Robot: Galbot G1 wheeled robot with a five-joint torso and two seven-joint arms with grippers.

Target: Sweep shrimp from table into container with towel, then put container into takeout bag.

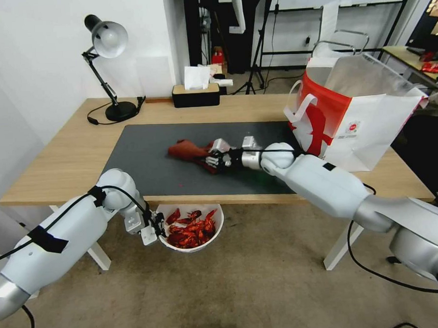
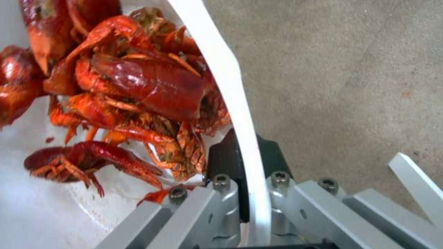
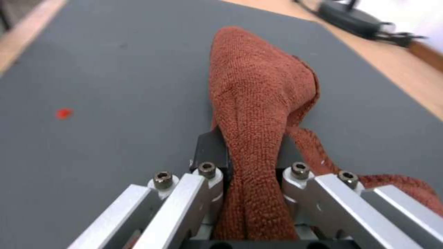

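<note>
The white container [image 1: 215,230] hangs just below the front edge of the table [image 1: 68,156], with the red shrimp [image 1: 190,229] piled inside. My left gripper [image 1: 156,227] is shut on its rim [image 2: 240,103], one finger inside and one outside; the shrimp [image 2: 138,86] lie close by. On the dark grey mat [image 1: 146,162], my right gripper [image 1: 210,157] is shut on the rust-brown towel [image 1: 185,150], whose free end [image 3: 258,90] stretches away over the mat. The takeout bag [image 1: 357,114] stands open at the table's right end.
A black desk lamp [image 1: 109,67] stands at the back left and a black tissue box [image 1: 195,93] at the back middle. A small red speck [image 3: 64,113] lies on the mat. Bare concrete floor [image 1: 244,288] spreads below the container.
</note>
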